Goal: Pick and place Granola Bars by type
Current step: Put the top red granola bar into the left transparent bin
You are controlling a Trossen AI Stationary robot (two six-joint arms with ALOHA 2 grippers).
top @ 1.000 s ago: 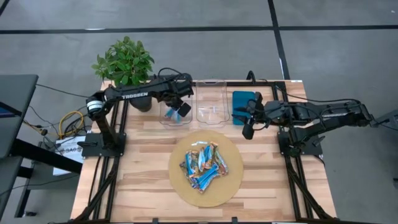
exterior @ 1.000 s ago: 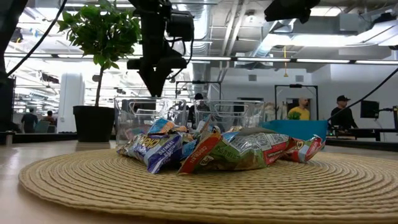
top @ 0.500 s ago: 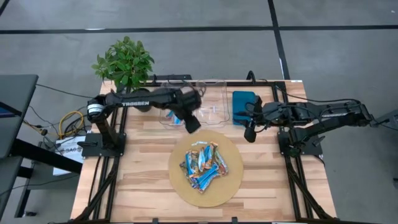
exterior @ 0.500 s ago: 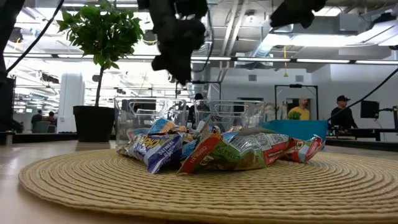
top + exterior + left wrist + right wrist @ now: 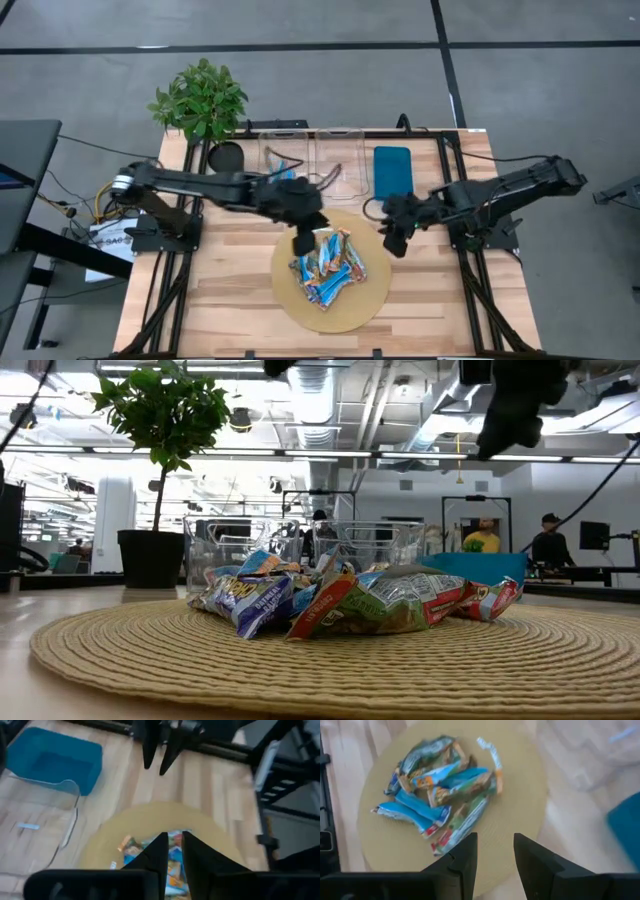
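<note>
High view: the pile of shiny wrapped granola bars (image 5: 329, 266), blue and orange, lies on the round woven straw mat (image 5: 290, 300); the left gripper (image 5: 303, 241) hangs at the pile's edge; the right gripper (image 5: 392, 240) hangs just beside the mat; two clear plastic bins (image 5: 340, 168) and a flat teal tray (image 5: 393, 172) sit behind.
Low view: the granola bars lie heaped and touching; a leafy green plant in a dark pot (image 5: 156, 470) stands behind.
Left wrist view: the left gripper's dark fingers (image 5: 157, 851) are nearly together, holding nothing.
Right wrist view: the right gripper's fingers (image 5: 465, 854) are apart, holding nothing.
Danger: both grippers are near one pile, so they might bump; bars overlap, so one grab might lift two kinds.
</note>
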